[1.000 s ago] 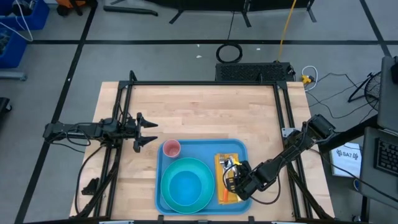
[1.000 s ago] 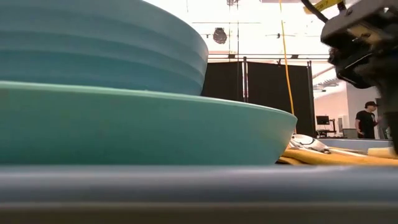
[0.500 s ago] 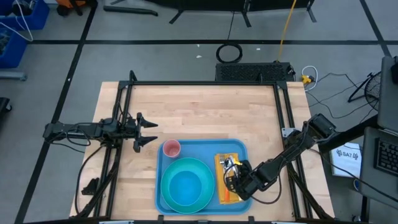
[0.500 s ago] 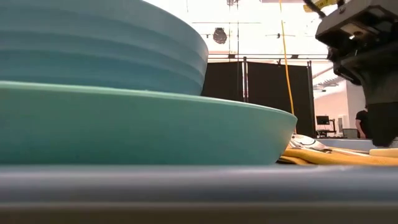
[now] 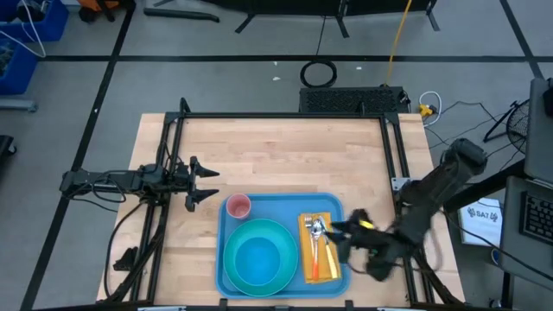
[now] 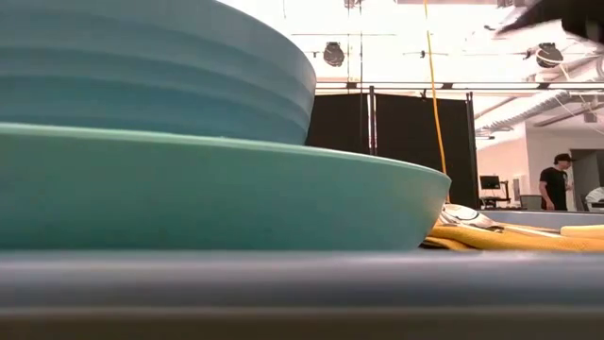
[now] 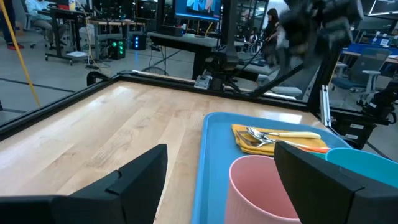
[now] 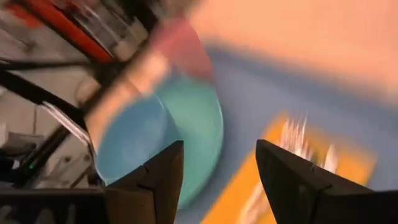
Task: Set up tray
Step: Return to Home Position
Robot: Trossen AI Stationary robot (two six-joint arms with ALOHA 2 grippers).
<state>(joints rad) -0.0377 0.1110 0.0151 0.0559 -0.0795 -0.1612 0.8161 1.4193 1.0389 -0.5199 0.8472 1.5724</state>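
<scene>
At the table's front middle, the tray [image 5: 278, 201] lies flat. It carries a pink cup [image 5: 238, 206], a teal plate [image 5: 259, 259] and a yellow napkin [image 5: 304, 252] with cutlery on top. The right gripper [image 8: 217, 155] hangs blurred at the tray's right edge, fingers spread. The left gripper [image 5: 209, 183] hovers beyond the tray's left side, fingers spread.

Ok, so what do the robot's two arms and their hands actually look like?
The left arm and right arm are both dark, nearly black, built of jointed tubular segments. The left hand ends in two flat, black, wedge-shaped fingers; the right hand has the same pair. A small yellow mark shows near the right arm's wrist.
</scene>
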